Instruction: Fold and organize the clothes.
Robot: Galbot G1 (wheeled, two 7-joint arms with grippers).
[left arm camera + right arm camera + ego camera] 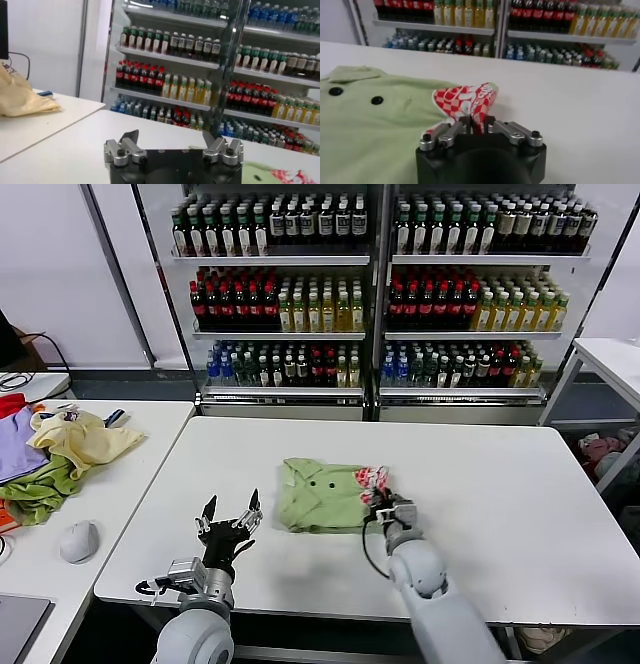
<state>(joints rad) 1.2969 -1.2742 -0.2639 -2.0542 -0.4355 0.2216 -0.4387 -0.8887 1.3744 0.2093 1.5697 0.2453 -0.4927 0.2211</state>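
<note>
The clothes are one sage-green shirt [325, 496], folded into a rough rectangle in the middle of the white table [500, 484]. Two dark buttons show on it [355, 96], and a red-and-white checked graphic sits at its right edge [465, 99]. My right gripper [383, 506] is at that right edge, shut on the graphic corner of the shirt [477, 122], which stands bunched up between its fingers. Over the table's near left part, clear of the shirt, my left gripper [230, 522] hangs open and holds nothing [171, 140].
A side table on the left [130, 474] carries a pale yellow garment [80, 439], a lilac cloth [15, 446], a green cloth [40, 492] and a grey mouse [79, 541]. Shelves of bottles [380, 284] stand behind the white table.
</note>
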